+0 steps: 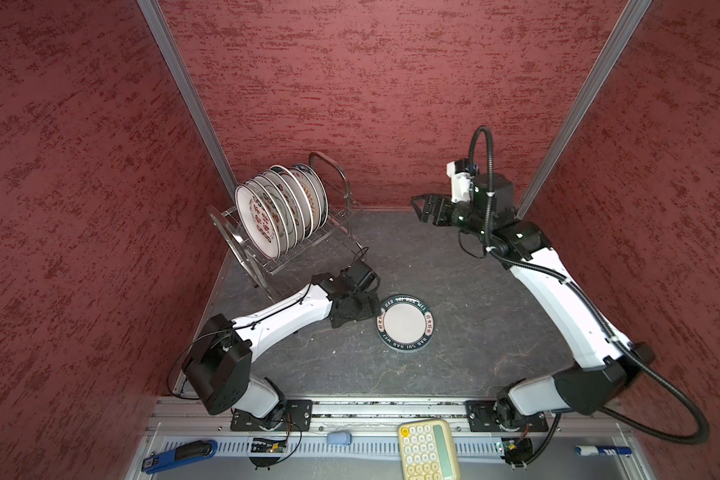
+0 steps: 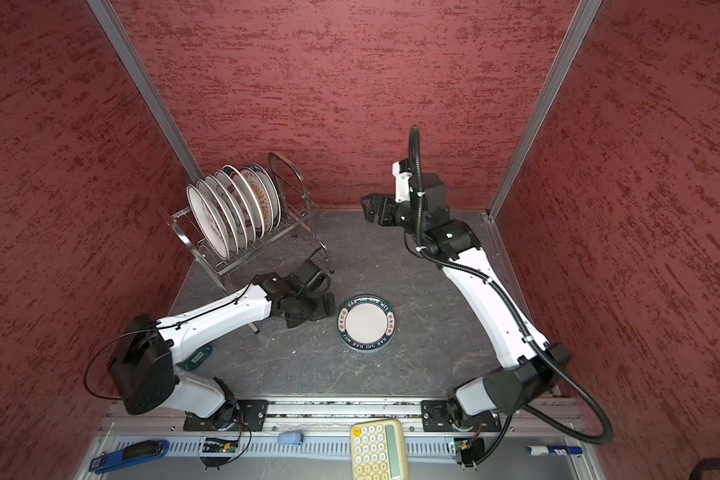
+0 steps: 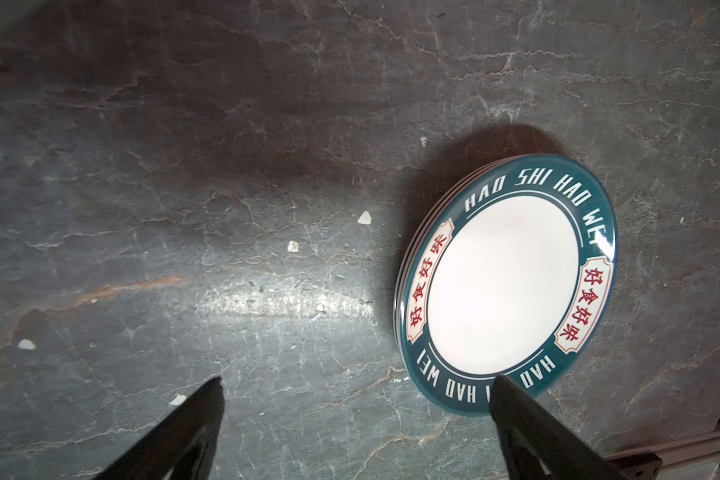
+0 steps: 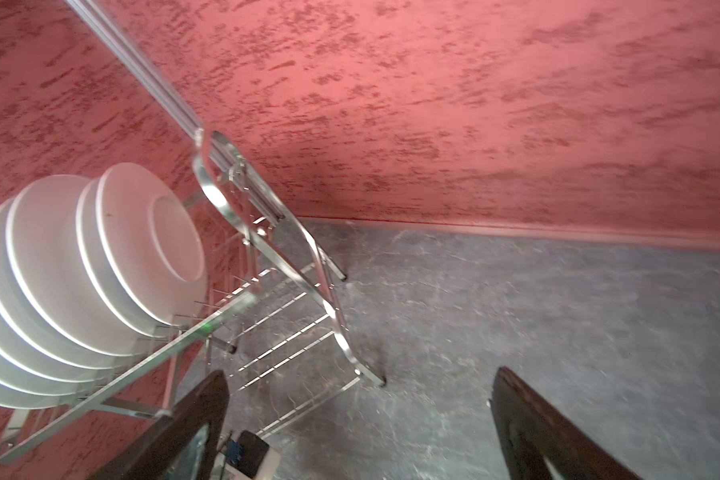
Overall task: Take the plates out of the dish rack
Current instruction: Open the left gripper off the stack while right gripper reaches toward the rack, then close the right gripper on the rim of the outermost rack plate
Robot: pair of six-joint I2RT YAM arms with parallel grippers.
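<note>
Red textured walls [image 1: 350,83] are enclosing a dark grey, stone-look worktop [image 1: 454,365]. At its far left corner the dish rack [image 1: 329,239] is standing on its legs, its long axis running diagonally from near left to far right. The plates [image 1: 267,216] are standing on edge in its upper tier, packed along that axis, with their decorated faces turning toward the near left. The front plate is hiding most of the patterns behind it, so an exact count is hard to make. The right wrist view is coming through blurred, showing only plain white backs [image 4: 100,257], with the row cut off at the frame edge. Near mid-worktop a stack of plates [image 1: 405,323] is lying flat and face up, a teal lettered plate on top and more rims [image 3: 425,220] peeking out beneath. The left end effector [image 3: 358,382] is hanging released and empty just beside the stack. The right end effector [image 1: 417,210] is hovering released and empty near the back wall, pointing toward the rack. Small white chips [image 3: 364,217] are dotting the worktop.
</note>
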